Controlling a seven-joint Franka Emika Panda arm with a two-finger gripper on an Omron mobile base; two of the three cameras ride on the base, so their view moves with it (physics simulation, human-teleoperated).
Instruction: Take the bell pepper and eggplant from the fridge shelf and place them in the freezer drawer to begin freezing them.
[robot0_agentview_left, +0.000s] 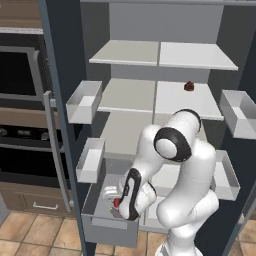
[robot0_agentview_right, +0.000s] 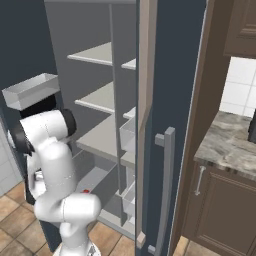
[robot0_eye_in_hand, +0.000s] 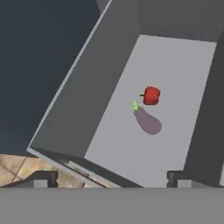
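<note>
Eggplant (robot0_eye_in_hand: 148, 121) lies on the freezer drawer (robot0_eye_in_hand: 78, 105) floor, stem cap up-left, with the bell pepper (robot0_eye_in_hand: 151, 95) just beside that end, maybe touching. Gripper (robot0_eye_in_hand: 113, 178) hangs above the drawer's near edge, fingers spread wide and empty. Both vegetables look delivered; judging by this, only pulling out remains.

Tan tiled floor (robot0_agentview_left: 30, 232), brown wood cabinets (robot0_agentview_right: 220, 215) (marble countertop (robot0_agentview_right: 232, 142) above), black wall oven (robot0_agentview_left: 17, 75).

Bright red bell pepper (robot0_eye_in_hand: 151, 95), dull purple eggplant (robot0_eye_in_hand: 148, 121) with green cap, plain grey freezer drawer (robot0_eye_in_hand: 109, 83).
</note>
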